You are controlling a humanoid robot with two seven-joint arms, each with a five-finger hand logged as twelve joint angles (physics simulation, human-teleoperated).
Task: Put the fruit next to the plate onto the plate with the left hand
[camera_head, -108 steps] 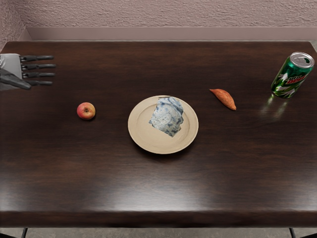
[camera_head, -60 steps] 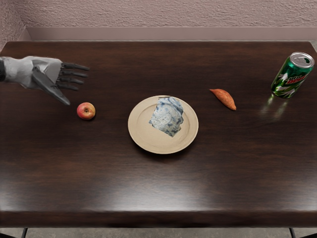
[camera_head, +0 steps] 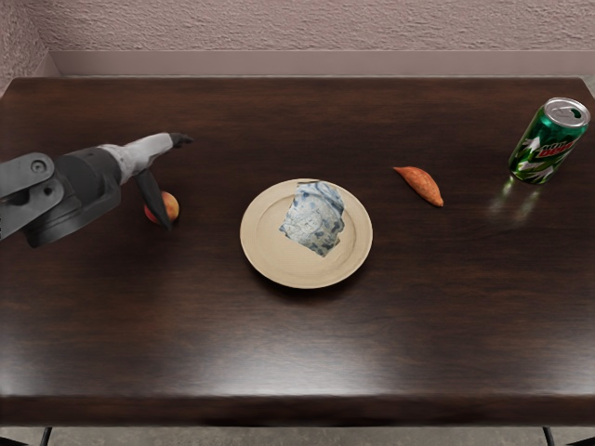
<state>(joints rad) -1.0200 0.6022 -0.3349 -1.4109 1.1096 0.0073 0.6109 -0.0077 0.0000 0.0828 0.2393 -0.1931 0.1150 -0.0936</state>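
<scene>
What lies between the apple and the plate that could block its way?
Nothing visible does. Only bare table separates the apple from the plate. The left hand is right at the apple, its thumb partly hiding it.

Plain home dining setting (a simulator render): a dark wooden table (camera_head: 297, 353) against a rough pinkish plaster wall (camera_head: 325, 23), set with a tan plate (camera_head: 270, 265) and a green soda can (camera_head: 548, 139).
</scene>
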